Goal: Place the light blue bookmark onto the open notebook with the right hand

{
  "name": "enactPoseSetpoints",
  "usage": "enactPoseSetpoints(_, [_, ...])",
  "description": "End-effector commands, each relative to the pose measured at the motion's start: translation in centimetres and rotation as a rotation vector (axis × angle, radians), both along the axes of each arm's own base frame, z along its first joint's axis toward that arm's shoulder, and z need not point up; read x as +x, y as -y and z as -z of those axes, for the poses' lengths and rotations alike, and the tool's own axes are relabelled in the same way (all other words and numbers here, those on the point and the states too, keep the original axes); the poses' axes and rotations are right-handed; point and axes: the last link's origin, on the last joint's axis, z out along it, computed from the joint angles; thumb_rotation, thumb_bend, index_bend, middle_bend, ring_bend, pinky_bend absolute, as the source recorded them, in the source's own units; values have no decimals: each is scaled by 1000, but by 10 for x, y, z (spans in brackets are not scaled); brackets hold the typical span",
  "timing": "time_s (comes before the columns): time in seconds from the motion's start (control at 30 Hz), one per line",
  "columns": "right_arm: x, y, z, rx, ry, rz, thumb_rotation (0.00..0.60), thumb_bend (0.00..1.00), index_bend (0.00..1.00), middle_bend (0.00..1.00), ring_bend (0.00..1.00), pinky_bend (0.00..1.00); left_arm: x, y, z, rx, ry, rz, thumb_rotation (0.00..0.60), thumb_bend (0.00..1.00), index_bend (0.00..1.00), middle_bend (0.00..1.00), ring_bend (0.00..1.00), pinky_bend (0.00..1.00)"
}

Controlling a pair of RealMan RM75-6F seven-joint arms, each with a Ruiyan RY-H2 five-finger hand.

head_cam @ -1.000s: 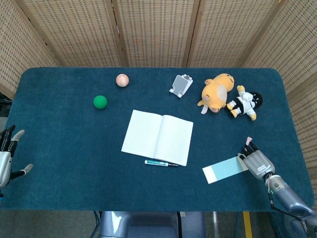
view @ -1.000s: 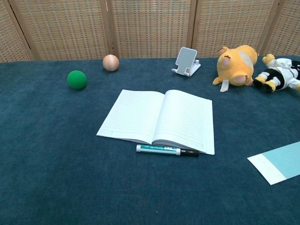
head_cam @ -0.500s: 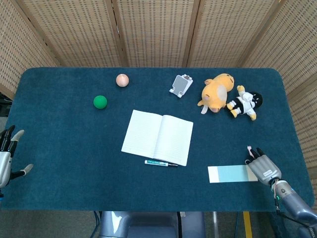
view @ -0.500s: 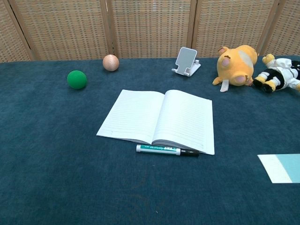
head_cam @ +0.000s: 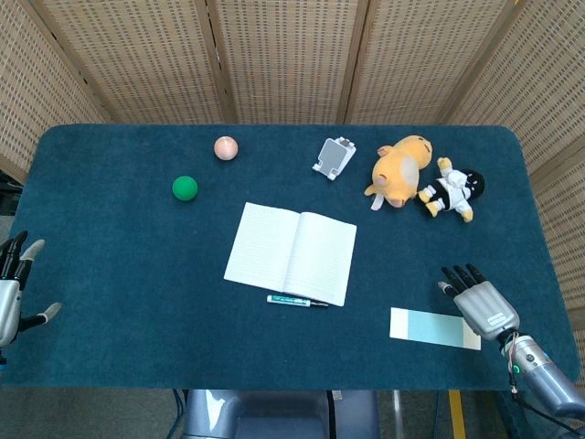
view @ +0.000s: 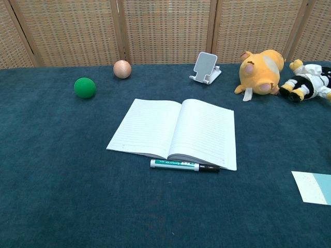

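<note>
Bookmark (head_cam: 434, 328) lies flat on the tabletop (head_cam: 119, 274), long axis running left-right, just left of the right hand (head_cam: 483, 305), whose fingers (head_cam: 460, 277) are spread and hold nothing. Notebook (head_cam: 292, 252) sits well off up-left, so that hand is clearly nearer than the left hand (head_cam: 13, 291).

I see a light blue bookmark (head_cam: 434, 328) with a white end on the dark teal desk (head_cam: 119, 274). The notebook (head_cam: 292, 252) pages are white and ruled; one ball (head_cam: 185, 187) is green, the other ball (head_cam: 226, 147) peach.
</note>
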Motion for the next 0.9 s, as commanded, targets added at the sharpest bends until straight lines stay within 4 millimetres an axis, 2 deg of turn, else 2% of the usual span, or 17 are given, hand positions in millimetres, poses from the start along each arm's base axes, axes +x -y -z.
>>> enactPoseSetpoints(0.03, [1, -5, -2, -71, 165, 1, 600, 0, 48, 0, 0, 32, 0, 0, 0, -2, 0, 0, 600, 0, 0, 0, 0, 0])
enactPoseSetpoints(0.23, [-2, -19, 11, -8, 262, 92, 600, 0, 127, 0, 0, 17, 0, 0, 1, -9, -4, 0, 600, 0, 0, 0, 0, 0])
enactPoseSetpoints(0.4, [-3, -32, 22, 70, 299, 182, 600, 0, 151, 0, 0, 17, 0, 0, 1, -9, -2, -1, 600, 0, 0, 0, 0, 0])
enactPoseSetpoints(0.63, [-4, -35, 29, 102, 299, 223, 600, 0, 232, 0, 0, 17, 0, -1, 0, -10, -1, -3, 600, 0, 0, 0, 0, 0])
enactPoseSetpoints(0.9, [-6, -34, 37, 71, 334, 232, 600, 0, 232, 0, 0, 17, 0, -1, -1, -7, 3, -6, 600, 0, 0, 0, 0, 0])
